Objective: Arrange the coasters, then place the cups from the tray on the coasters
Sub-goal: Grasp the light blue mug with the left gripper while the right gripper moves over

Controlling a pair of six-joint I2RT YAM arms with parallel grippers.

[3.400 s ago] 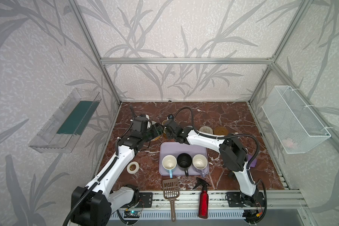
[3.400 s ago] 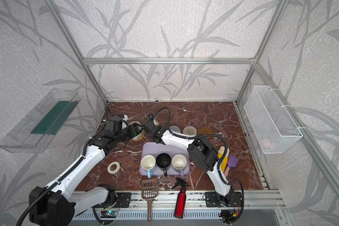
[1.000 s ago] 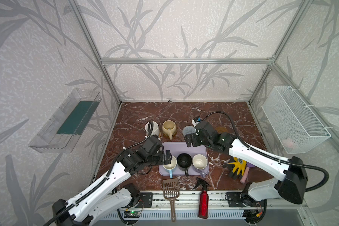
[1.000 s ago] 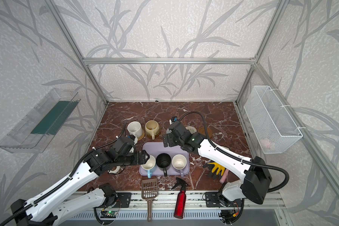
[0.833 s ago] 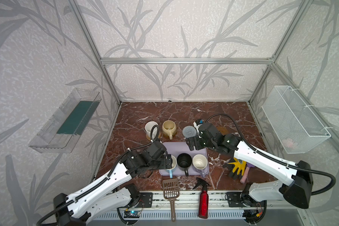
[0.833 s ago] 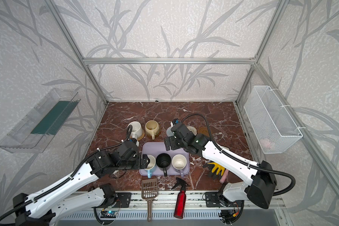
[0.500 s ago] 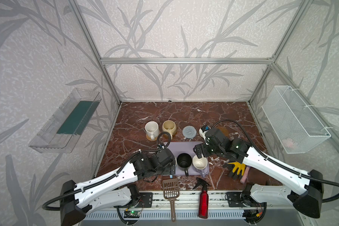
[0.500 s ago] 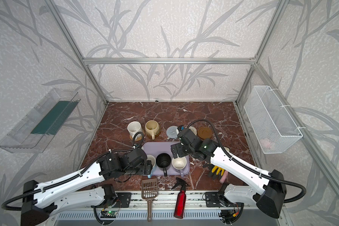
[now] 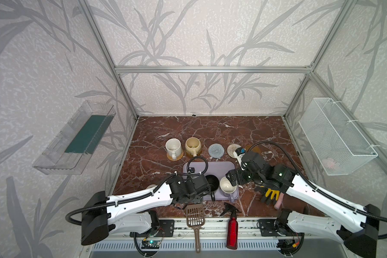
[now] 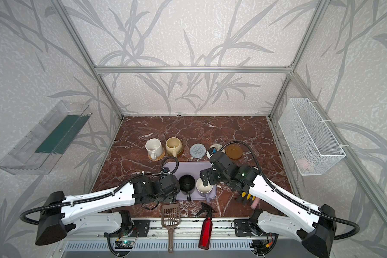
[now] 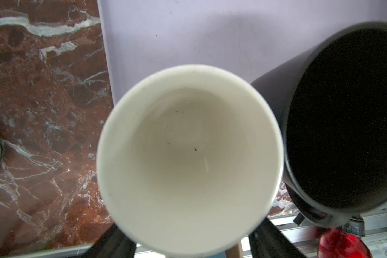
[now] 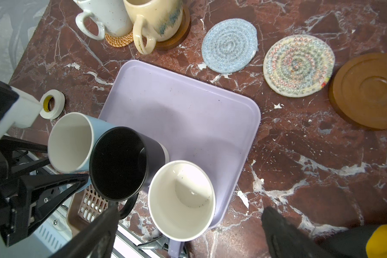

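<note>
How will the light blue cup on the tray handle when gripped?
The light blue cup looks like glazed ceramic: probably rigid, fairly heavy, breakable if dropped. Its smooth wall may slip. It stands right beside the black cup, so a sideways push would likely bump that.

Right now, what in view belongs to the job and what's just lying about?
Job: tray, white mug, beige mug, blue mug, black mug, lavender mug, rattan coaster, loaded amber coaster, blue coaster, cream coaster, bare amber coaster.

Lying about: tape roll, scoop, spray bottle, gloves, wire basket, clear bin.
</note>
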